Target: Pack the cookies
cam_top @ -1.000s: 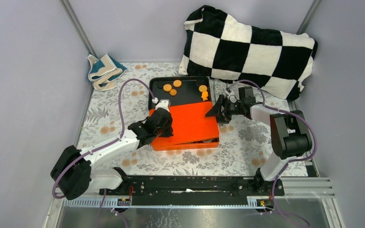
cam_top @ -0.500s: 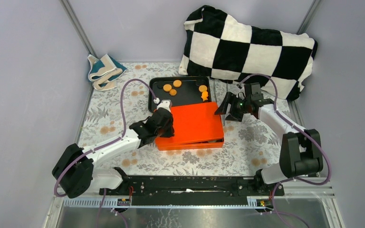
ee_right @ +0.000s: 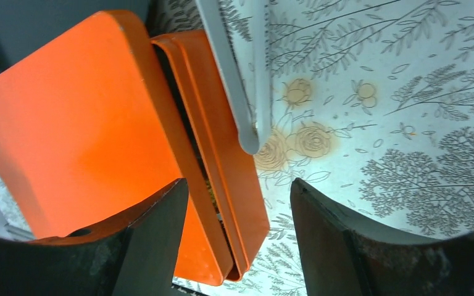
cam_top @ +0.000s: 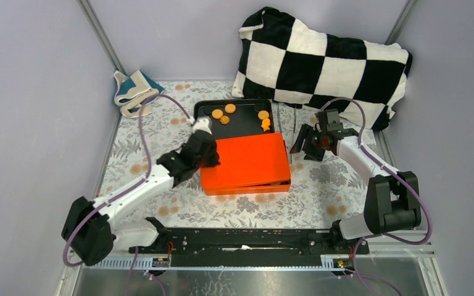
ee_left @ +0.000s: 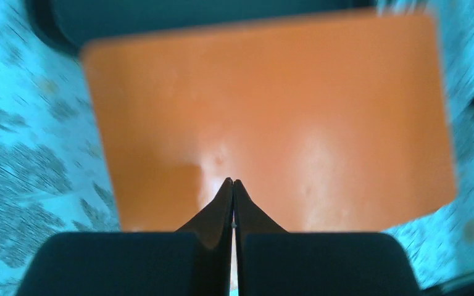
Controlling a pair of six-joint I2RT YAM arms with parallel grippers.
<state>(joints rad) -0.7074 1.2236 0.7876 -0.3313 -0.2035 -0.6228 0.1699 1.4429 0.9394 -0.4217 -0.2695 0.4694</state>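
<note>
Several orange-yellow cookies [cam_top: 224, 114] lie in the black tray [cam_top: 241, 128] at the back, with a fish-shaped one [cam_top: 265, 124] at its right. In front of it an orange lid [cam_top: 245, 159] lies on an orange box. My left gripper [cam_top: 210, 161] is shut and empty, its tips [ee_left: 232, 182] just over the lid's [ee_left: 271, 117] left part. My right gripper [cam_top: 302, 143] is open and empty beside the box's right end; in the right wrist view [ee_right: 239, 188] the lid [ee_right: 80, 123] sits slightly off the box base [ee_right: 231, 172], with a narrow gap between them.
Grey tongs [ee_right: 241, 92] lie on the floral cloth right of the box, also in the top view [cam_top: 289, 143]. A checkered pillow [cam_top: 324, 65] is at the back right and a folded cloth [cam_top: 134, 91] at the back left.
The orange lid has shifted right a little, along with the box. My left gripper has drawn back to the lid's left edge. My right gripper has pulled away to the right.
</note>
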